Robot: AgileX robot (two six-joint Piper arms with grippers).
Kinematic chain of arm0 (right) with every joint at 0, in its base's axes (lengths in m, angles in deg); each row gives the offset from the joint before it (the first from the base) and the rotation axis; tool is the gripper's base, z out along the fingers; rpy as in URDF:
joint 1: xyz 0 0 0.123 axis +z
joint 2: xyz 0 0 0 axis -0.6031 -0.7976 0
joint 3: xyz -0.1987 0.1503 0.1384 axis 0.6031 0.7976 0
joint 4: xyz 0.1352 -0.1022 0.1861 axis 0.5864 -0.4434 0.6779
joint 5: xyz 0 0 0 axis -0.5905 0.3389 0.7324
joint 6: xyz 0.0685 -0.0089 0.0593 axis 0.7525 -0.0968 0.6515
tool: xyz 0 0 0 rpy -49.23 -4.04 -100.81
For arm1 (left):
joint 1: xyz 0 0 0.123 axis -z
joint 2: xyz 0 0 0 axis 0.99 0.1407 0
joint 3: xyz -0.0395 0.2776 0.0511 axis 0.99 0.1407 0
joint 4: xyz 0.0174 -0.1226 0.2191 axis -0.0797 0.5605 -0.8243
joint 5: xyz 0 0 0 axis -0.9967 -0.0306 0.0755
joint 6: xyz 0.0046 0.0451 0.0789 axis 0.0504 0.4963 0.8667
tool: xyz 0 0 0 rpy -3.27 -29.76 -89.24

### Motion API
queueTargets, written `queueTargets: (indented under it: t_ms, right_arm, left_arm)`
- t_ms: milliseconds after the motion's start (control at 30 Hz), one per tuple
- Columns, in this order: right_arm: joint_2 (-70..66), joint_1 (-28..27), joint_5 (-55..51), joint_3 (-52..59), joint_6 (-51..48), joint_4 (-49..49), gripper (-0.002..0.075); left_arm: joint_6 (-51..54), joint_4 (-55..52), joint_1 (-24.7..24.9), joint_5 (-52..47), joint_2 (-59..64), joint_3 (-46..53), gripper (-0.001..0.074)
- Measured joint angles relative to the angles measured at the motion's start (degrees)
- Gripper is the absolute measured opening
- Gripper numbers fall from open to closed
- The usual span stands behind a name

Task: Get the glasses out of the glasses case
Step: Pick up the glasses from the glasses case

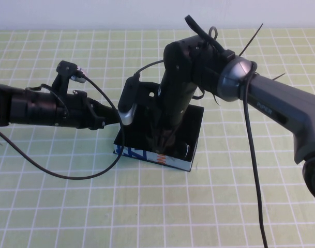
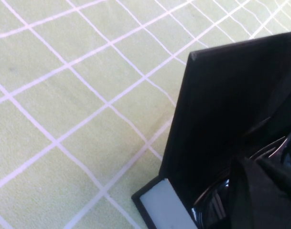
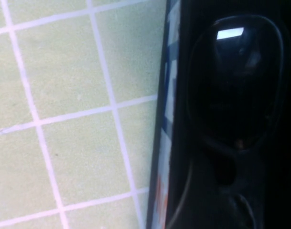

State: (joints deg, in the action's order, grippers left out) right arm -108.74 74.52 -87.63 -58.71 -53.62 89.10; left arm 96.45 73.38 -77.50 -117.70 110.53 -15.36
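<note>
Near the middle of the tabletop (image 1: 54, 206), the glasses case (image 1: 191, 164) sits open, glasses (image 3: 236, 81) inside. Right gripper (image 1: 165, 138) is down in it, can't tell jaw spread or any hold. Left gripper (image 1: 127, 111) at the case's left edge, can't tell either. I'd straddle the bridge before closing.

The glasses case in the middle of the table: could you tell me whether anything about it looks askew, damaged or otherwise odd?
Nothing stands out. The rectangular black glasses case with a light blue printed side sits flat on the green checked mat, lid open. The black thick-rimmed plastic glasses lie inside. The right gripper reaches down into it; the left gripper is at the lid.
</note>
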Motion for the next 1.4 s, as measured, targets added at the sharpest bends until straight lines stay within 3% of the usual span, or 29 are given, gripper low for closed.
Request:
queueTargets:
  t_ms: [1400]
  right_arm:
    - [-1.55,-0.12,0.51,-0.09,-0.17,-1.53,0.0323]
  left_arm:
    - [0.00,0.00,0.00,-0.11,0.00,0.00,-0.0004]
